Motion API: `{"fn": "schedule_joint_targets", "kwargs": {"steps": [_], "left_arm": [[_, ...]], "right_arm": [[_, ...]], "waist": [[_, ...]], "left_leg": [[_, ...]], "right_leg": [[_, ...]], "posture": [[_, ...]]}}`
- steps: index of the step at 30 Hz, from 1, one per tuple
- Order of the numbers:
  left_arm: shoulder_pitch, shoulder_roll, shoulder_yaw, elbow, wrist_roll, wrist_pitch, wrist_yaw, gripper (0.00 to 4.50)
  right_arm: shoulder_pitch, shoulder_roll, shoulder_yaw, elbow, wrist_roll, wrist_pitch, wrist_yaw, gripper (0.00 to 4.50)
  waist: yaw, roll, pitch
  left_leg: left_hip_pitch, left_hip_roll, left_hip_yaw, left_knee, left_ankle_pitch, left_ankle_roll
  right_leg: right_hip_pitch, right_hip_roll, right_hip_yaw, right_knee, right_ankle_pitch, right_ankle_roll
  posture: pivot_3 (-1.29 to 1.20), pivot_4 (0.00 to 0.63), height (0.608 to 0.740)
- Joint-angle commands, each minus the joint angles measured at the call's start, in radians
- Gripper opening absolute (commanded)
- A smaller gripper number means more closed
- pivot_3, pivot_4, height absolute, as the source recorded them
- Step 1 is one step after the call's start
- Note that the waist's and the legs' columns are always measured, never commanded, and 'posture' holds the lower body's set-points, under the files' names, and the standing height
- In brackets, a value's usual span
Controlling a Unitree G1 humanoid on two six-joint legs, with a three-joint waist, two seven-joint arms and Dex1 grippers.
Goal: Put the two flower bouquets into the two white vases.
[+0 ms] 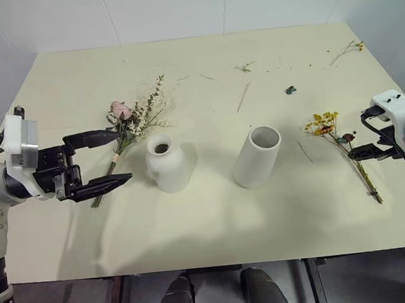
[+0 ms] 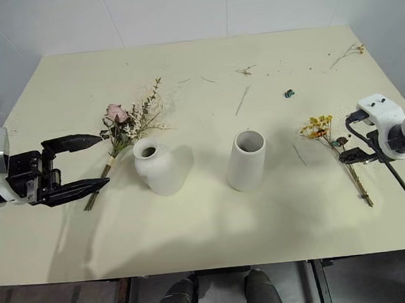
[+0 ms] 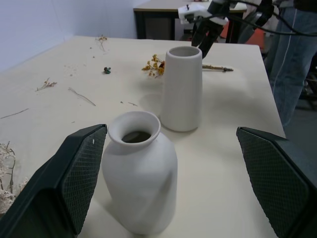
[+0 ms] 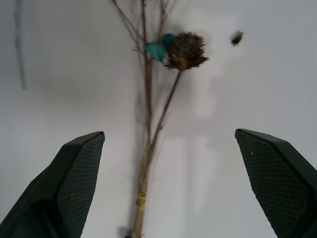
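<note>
Cream table (image 1: 216,221) carries both bouquets, neither in a vase yet. Roses (image 1: 132,118) lie left of the squat vase (image 1: 167,163); yellow bunch (image 1: 332,131) lies right of the cylinder (image 1: 257,156). Left gripper (image 1: 102,160) is spread wide and empty by the rose stems; right gripper (image 4: 171,198) hangs spread over the yellow stems (image 4: 148,134). Such thin stems could slip the pads, and the left fingers could nudge the squat vase over.

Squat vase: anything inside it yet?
No stems stand in the squat vase; its mouth is bare and dark. The bottom is hidden by the narrow neck. The pink rose bouquet lies on the table beside it.
</note>
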Motion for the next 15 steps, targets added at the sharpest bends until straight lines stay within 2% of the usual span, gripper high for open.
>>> {"fn": "schedule_joint_targets", "kwargs": {"steps": [1, 6, 11, 15], "left_arm": [[0.029, 0.014, 0.064, -0.075, -0.054, 0.024, 0.029, 4.5], [0.067, 0.015, 0.093, -0.12, -0.088, 0.056, 0.056, 4.5], [0.074, 0.021, 0.095, -0.139, -0.107, 0.077, 0.075, 4.5], [0.058, 0.039, 0.095, -0.138, -0.117, 0.091, 0.08, 4.5]], "right_arm": [[-0.03, 0.001, 0.027, 0.069, -0.036, -0.037, 0.038, 4.47], [-0.053, 0.031, 0.051, 0.158, -0.024, 0.007, 0.105, 4.47], [-0.059, 0.055, 0.104, 0.207, -0.053, -0.036, 0.163, 4.47], [-0.074, 0.077, 0.133, 0.235, -0.087, -0.091, 0.199, 3.55]], "waist": [[0.0, 0.0, 0.0], [0.0, 0.0, 0.0], [0.002, 0.0, 0.0], [0.0, 0.0, 0.0]], "left_leg": [[0.0, 0.0, 0.0, 0.0, 0.0, 0.0], [0.0, 0.0, 0.002, 0.0, 0.0, 0.0], [0.001, 0.0, 0.002, 0.002, 0.0, 0.001], [0.001, 0.0, 0.003, 0.004, -0.001, 0.001]], "right_leg": [[0.0, 0.0, 0.001, 0.0, 0.0, 0.0], [0.0, 0.0, 0.002, 0.0, 0.0, 0.0], [0.0, 0.001, 0.003, 0.001, 0.0, 0.001], [0.001, 0.001, 0.004, 0.001, 0.001, 0.002]], "posture": [[0.0, 0.15, 0.74], [0.0, 0.15, 0.74], [0.0, 0.15, 0.74], [0.0, 0.15, 0.74]]}}
